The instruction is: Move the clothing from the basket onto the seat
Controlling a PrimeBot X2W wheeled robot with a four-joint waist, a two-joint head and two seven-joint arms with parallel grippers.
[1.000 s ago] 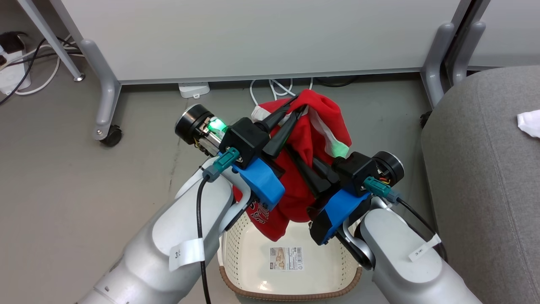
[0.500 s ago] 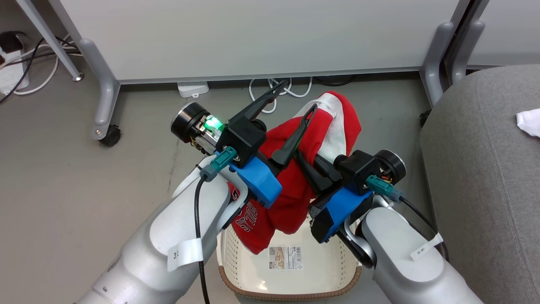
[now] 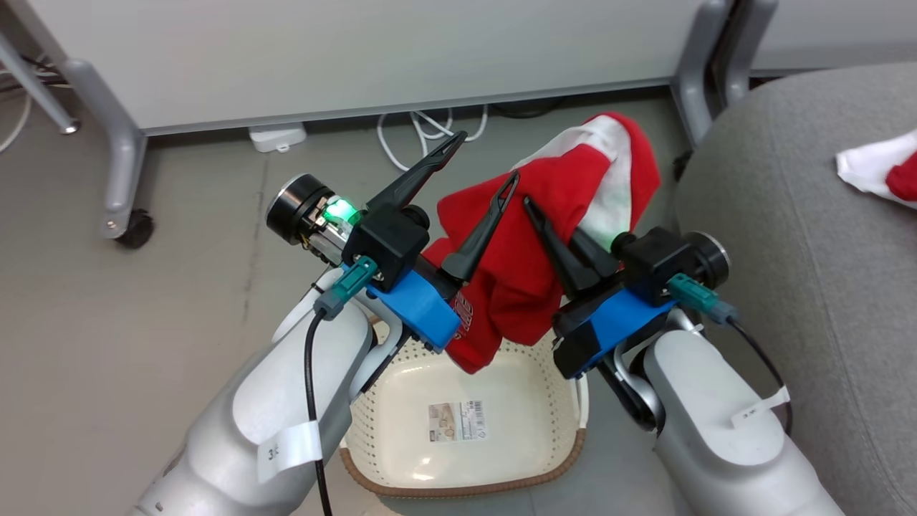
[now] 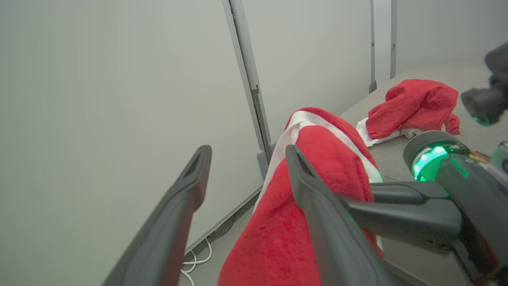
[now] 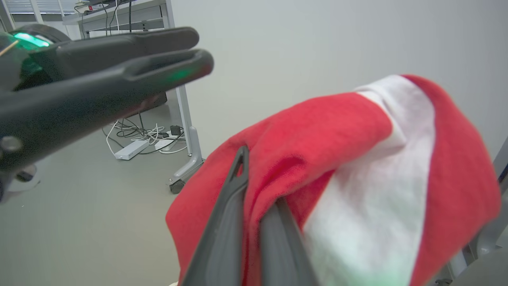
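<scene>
At the centre of the head view, we see the clothing (image 3: pixel 566 186), a red bundle with a white panel, lifted clear of the floor (image 3: pixel 143 322). Its lower end hangs over the far rim of the basket (image 3: pixel 458 491). The right pincer (image 3: pixel 551 229) comes in from the lower right and is clamped narrowly on the fabric. The left pincer (image 3: pixel 486 158) stands wide apart at centre left, with nothing between its fingers; its nearer finger lies across the red cloth, and we cannot tell whether it touches. The basket sits at the bottom centre, a printed label (image 3: pixel 455 421) on its bare bottom. The grey seat (image 3: pixel 824 251) takes up the right side, and a second garment (image 3: pixel 881 168), red and white, lies at its upper right edge.

From the left wrist view, our own two fingers spread wide against the pale panel (image 4: pixel 99 99). The clothing rises behind the right-hand finger, a white stripe along its top. The right pincer reaches in from the right edge into the fabric. At the upper right, the second garment rests crumpled on the seat.

From the right wrist view, our two fingers rise close together at the bottom centre with a red fold pinched between them. The white panel of the clothing faces us at the right. The left pincer crosses the upper left, and cables (image 5: pixel 143 133) lie on the floor beyond it.
</scene>
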